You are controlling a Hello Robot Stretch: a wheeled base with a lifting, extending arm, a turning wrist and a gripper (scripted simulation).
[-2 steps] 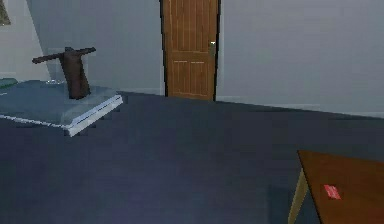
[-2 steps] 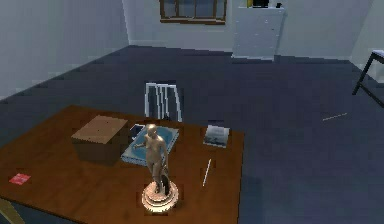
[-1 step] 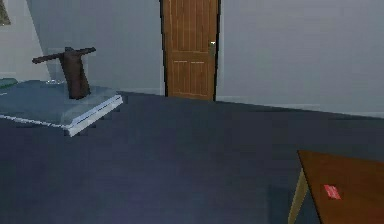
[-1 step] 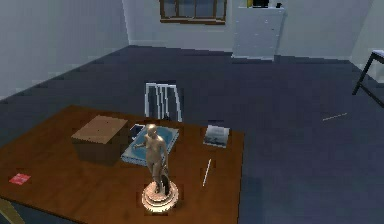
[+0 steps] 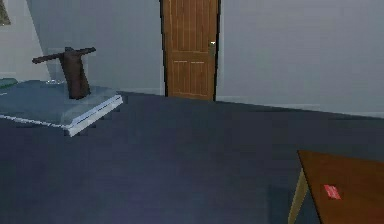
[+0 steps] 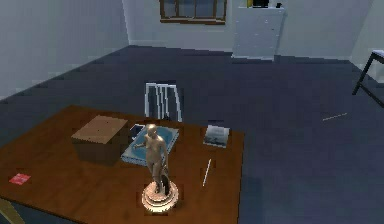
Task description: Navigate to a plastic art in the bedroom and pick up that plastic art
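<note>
You are looking ahead across a dark blue floor [image 5: 200,150]. A brown wooden door [image 5: 190,48] is standing in the grey wall far ahead. On the forward view's left, a bed [image 5: 60,108] with a pale blue top is sitting low on the floor, and a dark brown thing [image 5: 72,70] with a bar across its top is standing on it. At the forward view's bottom right, a corner of a brown table [image 5: 350,168] is poking in, with a small red thing [image 5: 332,191] lying on it.

In the arm side view, the plastic art [image 6: 156,165], a tan statue of a standing figure on a round base, is standing upright near the close edge of the table. Just behind it a blue flat thing [image 6: 133,150] is lying, and a wooden box [image 6: 99,135] is sitting beside that. A small grey box [image 6: 216,135] and a thin stick [image 6: 207,172] are lying to the statue's right. A white chair [image 6: 163,100] is standing behind the table. Far back, a white dresser [image 6: 258,35] is standing beside a window [image 6: 198,8].

You cannot tell what the gripper is doing.
</note>
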